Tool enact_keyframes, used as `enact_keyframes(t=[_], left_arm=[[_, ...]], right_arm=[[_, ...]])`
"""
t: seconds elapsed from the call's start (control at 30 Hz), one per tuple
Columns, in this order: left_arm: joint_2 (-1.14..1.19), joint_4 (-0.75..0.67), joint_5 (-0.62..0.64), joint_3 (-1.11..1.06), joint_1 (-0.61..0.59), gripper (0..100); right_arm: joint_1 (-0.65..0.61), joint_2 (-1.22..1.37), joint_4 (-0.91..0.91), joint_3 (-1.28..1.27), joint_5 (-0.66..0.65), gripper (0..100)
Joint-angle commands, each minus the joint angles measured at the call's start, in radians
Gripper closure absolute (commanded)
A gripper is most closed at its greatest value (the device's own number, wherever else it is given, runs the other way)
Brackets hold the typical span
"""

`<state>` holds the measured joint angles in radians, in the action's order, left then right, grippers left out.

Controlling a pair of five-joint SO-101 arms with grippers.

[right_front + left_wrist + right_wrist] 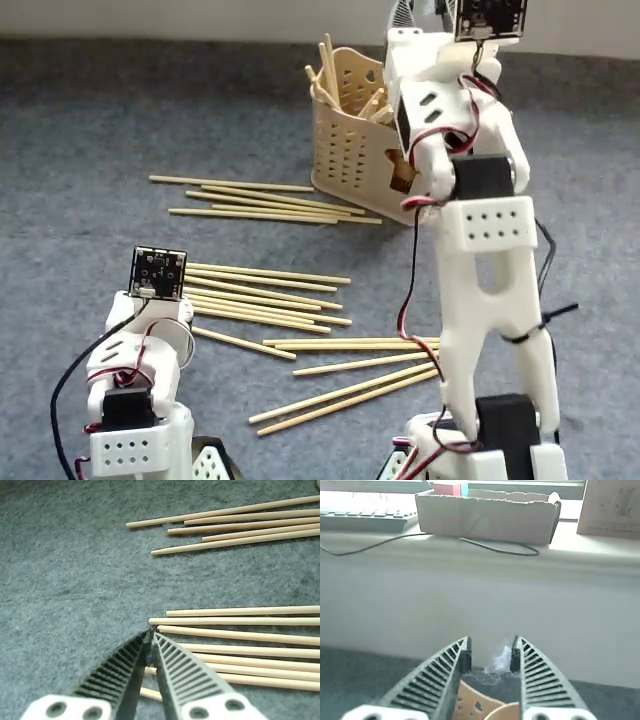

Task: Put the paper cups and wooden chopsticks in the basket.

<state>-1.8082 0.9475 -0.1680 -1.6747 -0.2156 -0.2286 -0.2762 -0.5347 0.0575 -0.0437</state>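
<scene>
- The tabletop [80, 150] is covered in grey, felt-like fabric, and its far edge meets a pale wall.
- A cream, perforated basket [345, 160] stands upright on it near the far edge, somewhat right of the middle.
- A loose bundle of wooden chopsticks [262, 200] lies flat left of the basket, roughly parallel to the far edge, with its right ends at the basket's foot.
- A second bundle [265, 285] lies around the middle of the tabletop, pointing much the same way.
- A single chopstick [243, 343] lies slanted just beside that bundle, on its near-edge side.
- A third group [350, 345] fans out toward the near edge, right of the middle.
</scene>
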Motion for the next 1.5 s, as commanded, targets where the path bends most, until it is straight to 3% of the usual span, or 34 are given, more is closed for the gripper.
enact_keyframes(t=[0.0, 0.13, 0.37, 0.7, 1.0, 1.47], left_arm=[[-0.004, 0.006, -0.009, -0.021, -0.01, 99], [-0.004, 0.006, -0.009, -0.021, -0.01, 99], [-0.004, 0.005, -0.009, -0.021, -0.01, 99], [-0.004, 0.002, -0.011, -0.021, -0.01, 99], [-0.004, -0.025, -0.006, -0.021, -0.094, 99], [-0.004, -0.025, -0.008, -0.021, -0.096, 99]], right_arm=[[-0.035, -0.119, -0.225, 0.004, -0.014, 85.8], [-0.071, -0.165, -0.435, -0.001, -0.02, 85.8], [-0.117, -0.182, -0.785, -0.002, -0.167, 85.8], [-0.282, -0.183, -1.138, -0.031, -0.169, 85.8], [-0.427, -0.186, -1.058, -0.358, -0.167, 85.8], [-0.621, -0.177, -0.533, -0.892, -0.167, 85.8]])
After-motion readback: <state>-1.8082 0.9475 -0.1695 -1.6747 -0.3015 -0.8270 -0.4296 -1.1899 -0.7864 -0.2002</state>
